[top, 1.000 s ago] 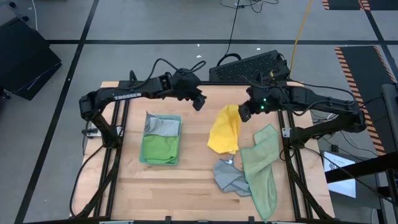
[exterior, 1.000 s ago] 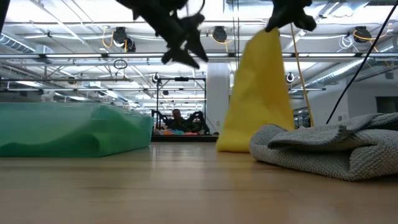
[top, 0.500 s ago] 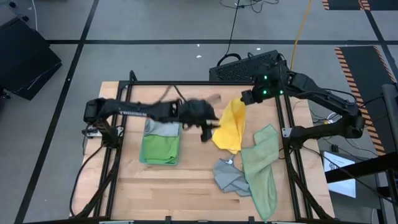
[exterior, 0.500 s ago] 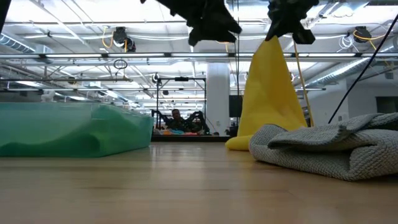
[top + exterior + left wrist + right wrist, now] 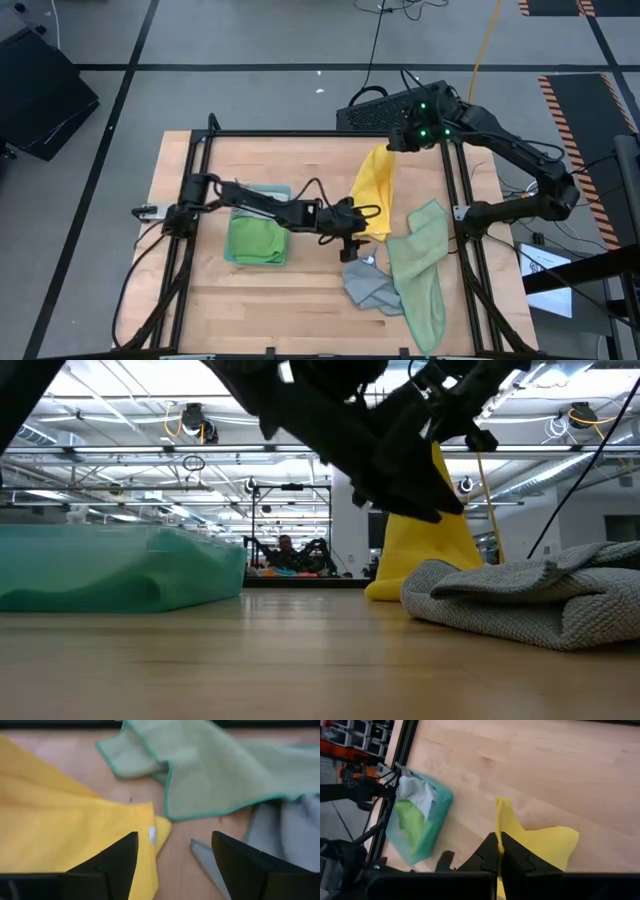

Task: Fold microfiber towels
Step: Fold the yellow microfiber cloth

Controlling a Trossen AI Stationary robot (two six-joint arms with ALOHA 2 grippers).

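Reaching lower — left hand (image 5: 353,243) beside yellow towel (image 5: 373,190)

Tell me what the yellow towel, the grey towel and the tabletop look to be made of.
Yellow towel: soft thin cloth, matte; it drapes in folds from the shut right gripper, probably microfiber.
Grey towel: thicker-looking knit cloth, matte; a fine looped weave shows in the low view.
Tabletop: light wood with visible grain and plank lines, smooth and slightly glossy, likely sealed.

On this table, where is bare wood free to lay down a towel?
Bare wood runs along the front edge below the teal tray, and across the far-left part. The right half is crowded: yellow towel, grey towel, sage towel.
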